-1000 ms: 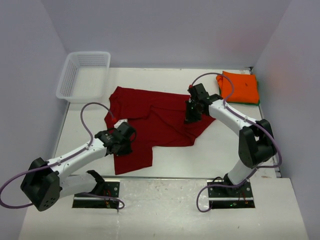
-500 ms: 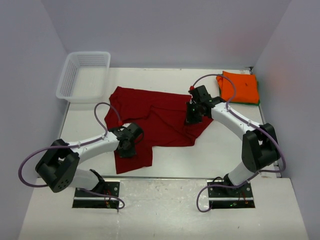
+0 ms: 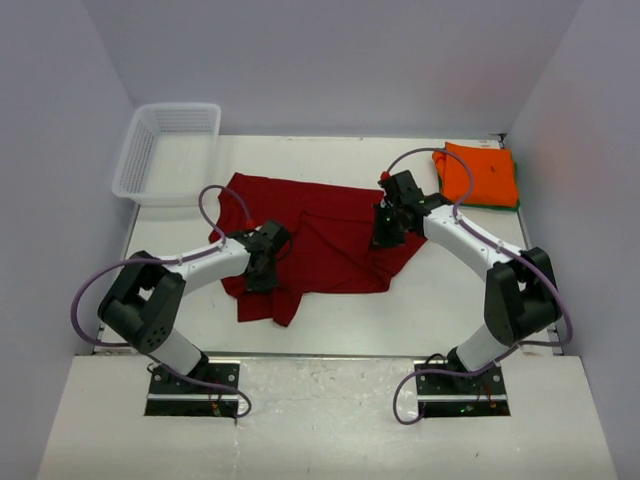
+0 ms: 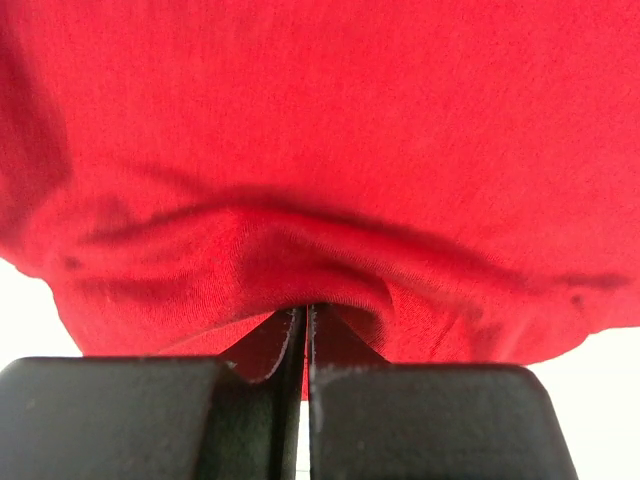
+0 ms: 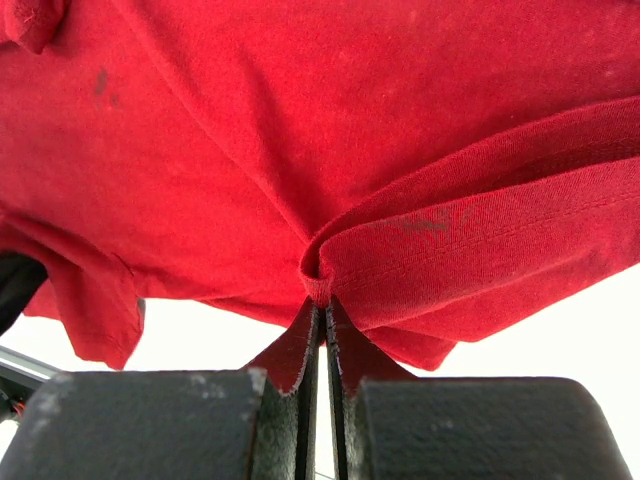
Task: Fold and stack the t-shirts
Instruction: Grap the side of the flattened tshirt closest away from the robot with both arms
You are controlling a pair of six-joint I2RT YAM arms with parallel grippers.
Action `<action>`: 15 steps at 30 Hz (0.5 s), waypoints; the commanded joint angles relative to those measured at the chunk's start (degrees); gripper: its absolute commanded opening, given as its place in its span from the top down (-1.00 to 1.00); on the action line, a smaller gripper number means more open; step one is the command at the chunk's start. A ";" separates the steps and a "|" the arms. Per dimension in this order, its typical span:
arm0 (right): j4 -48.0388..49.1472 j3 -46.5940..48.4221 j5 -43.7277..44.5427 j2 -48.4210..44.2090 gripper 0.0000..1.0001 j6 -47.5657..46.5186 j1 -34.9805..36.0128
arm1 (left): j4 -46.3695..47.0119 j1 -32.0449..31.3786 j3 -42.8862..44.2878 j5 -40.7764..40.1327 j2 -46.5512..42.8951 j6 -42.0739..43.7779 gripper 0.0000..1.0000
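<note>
- Dark red t-shirt (image 3: 325,235) lies spread and rumpled across the middle of the table (image 3: 450,300), with its near-left part bunched into a narrow flap.
- My left gripper (image 4: 305,322) is fully closed. Its fingers are pressed together with a pinch of the dark red t-shirt caught between the tips, and the cloth puckers into a low ridge just above the pinch.
- From above, that gripper sits low over the left side of the shirt, close to its left edge and just above the bunched flap.
- My right gripper (image 5: 321,312) is closed just as tightly on the same shirt. It nips a doubled-over hem, and the line of stitching shows on the fold that curls away to the right of the tips.
- From above, the right gripper is at the shirt's right edge, on the side toward the other shirts.
- In both wrist views the red cloth fills nearly the whole picture, and the white table shows only below its lower edges.
- An orange t-shirt (image 3: 480,172) lies folded into a neat square at the far right corner of the table, apart from the red one.
- A green t-shirt (image 3: 495,206) shows only as a thin edge under the orange one, along its near side.
- A white mesh basket (image 3: 165,150) stands at the far left corner, near the red shirt's far-left end; I cannot tell whether they touch.
</note>
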 commanded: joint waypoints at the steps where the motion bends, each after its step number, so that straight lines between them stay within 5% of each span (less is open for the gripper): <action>1: 0.38 2.49 1.04 0.67 1.00 0.31 -0.43 | 5.57 1.27 1.86 -2.41 3.91 3.76 1.00; 5: 0.38 2.32 0.96 1.02 1.00 -0.13 -0.69 | 2.85 1.10 2.40 -4.96 1.99 3.67 1.00; 15: 1.61 2.85 -1.85 1.55 1.00 -0.66 -0.78 | -9.27 -7.06 1.34 -11.11 -10.94 -10.64 0.38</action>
